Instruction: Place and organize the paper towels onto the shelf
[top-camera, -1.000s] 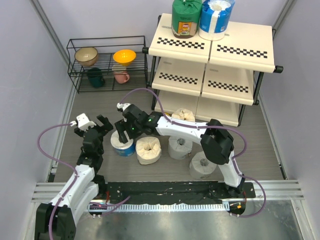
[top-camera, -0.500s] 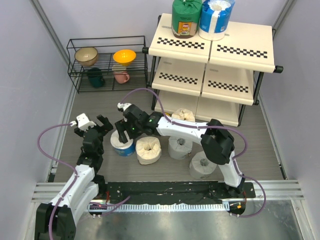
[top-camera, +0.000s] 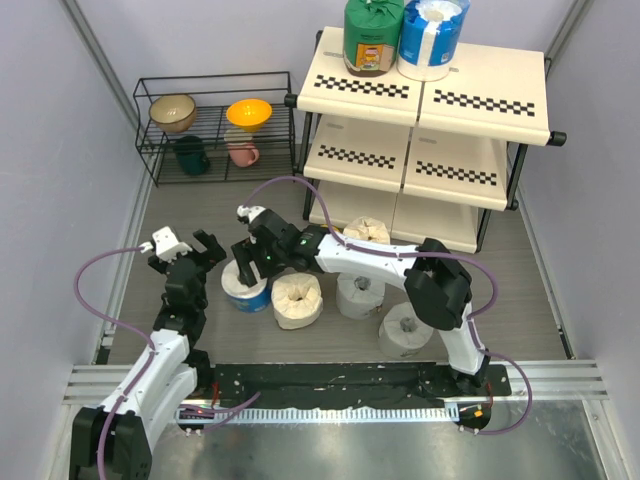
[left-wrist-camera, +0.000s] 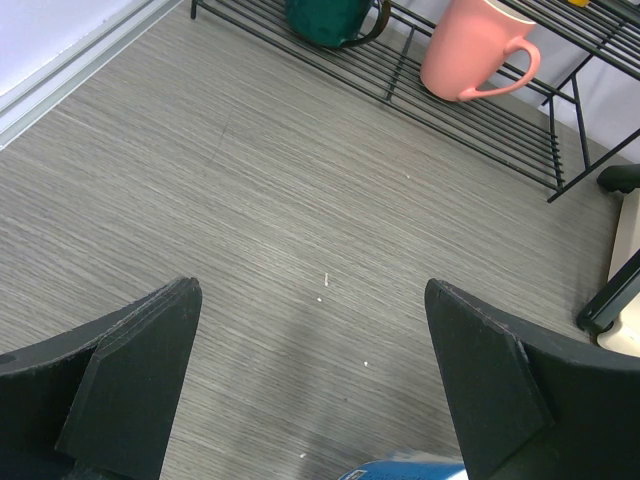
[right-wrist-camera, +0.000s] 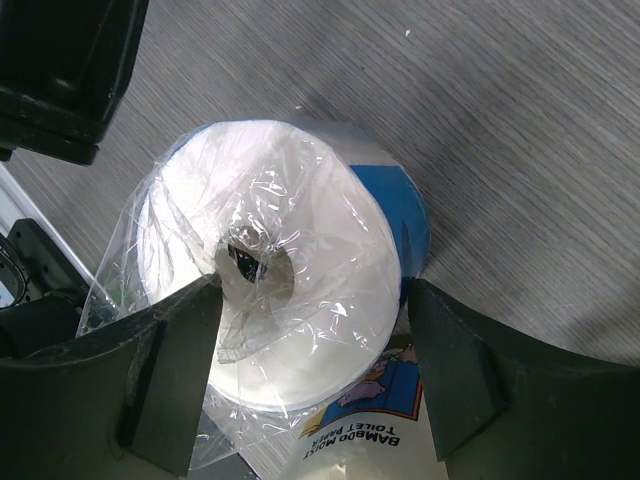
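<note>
Pincer astride blue-and-white roll — still open

The right gripper covers much of the blue-and-white paper roll from above, both wrist views cut that roll off at their bottom edges, the right arm crosses part of a cream roll, and the pink mug loses its top to the frame.

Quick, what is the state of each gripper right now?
Left gripper: open, holding nothing.
Right gripper: open over the blue roll, one finger on each side.
</note>
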